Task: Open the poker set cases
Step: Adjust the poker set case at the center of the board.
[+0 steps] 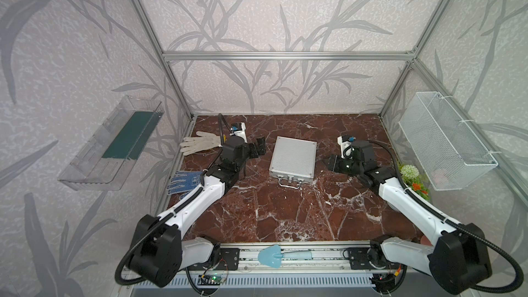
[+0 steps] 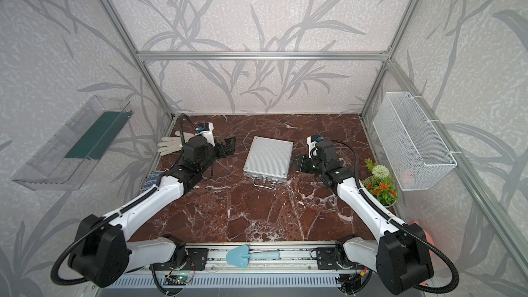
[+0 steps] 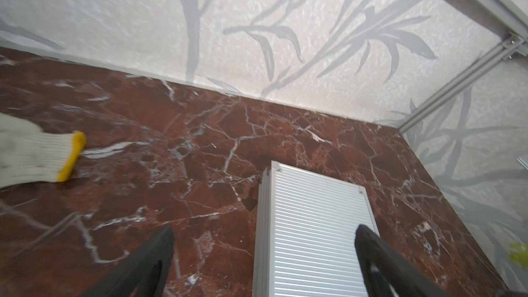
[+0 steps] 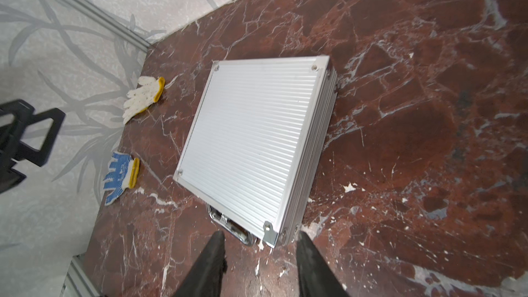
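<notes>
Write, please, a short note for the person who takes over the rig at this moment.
Left gripper: open, empty, on the left of the case, apart from it.
Right gripper: open, empty, on the right of the case, not touching.
Case: flat on the table, lid shut, handle toward the robot.
Done: nothing that shows; the lid is down.
Left: unlatch on the handle side, then lift the lid.
</notes>
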{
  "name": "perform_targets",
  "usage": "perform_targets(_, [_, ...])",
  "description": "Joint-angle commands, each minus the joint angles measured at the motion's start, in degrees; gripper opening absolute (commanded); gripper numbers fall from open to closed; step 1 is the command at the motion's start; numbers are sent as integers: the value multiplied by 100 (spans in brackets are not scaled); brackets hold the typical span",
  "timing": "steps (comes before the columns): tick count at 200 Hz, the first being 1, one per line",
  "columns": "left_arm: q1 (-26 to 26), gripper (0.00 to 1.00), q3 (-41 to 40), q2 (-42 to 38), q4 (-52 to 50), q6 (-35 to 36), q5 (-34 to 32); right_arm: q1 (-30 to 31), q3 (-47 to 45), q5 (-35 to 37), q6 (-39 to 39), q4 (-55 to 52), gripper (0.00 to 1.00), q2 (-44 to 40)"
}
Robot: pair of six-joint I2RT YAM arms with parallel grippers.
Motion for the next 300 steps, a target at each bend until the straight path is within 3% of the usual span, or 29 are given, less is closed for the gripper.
perform_targets(1, [93, 92, -499, -297, -299, -230, -890, 403, -408, -186, -141, -266, 42, -62])
perform_targets(13, [95, 85, -541, -223, -368, -289, -692, 731, -566, -87, 25, -64, 41, 8])
perform_targets(35, [86, 72, -494, 285, -217, -337, 271, 1212, -820, -56, 581, 614, 40, 382])
perform_targets(71, [72, 70, -115, 1199, 130, -307, 969, 1286, -951, -124, 1080, 1506, 40, 1117])
perform_targets(92, [58, 71, 175, 1713, 95, -184, 1076, 1247, -844, -131, 1082, 1802, 39, 1522])
perform_targets(126, [17, 81, 448, 2380, 371, -350, 1374, 1026, -751, -260, 1089, 2261, 39, 1943])
perform_targets(174, [-205, 82, 835, 3009, 557, -533, 1743, 648, -583, -290, 790, 2065, 38, 1906])
perform_targets(241, [-614, 81, 605, 2993, 683, -864, 1694, 428, -360, -559, 63, 1530, 38, 1589])
perform_targets(300, [-716, 78, 482, 2863, 621, -956, 1574, 952, -244, -683, -263, 1518, 39, 1696])
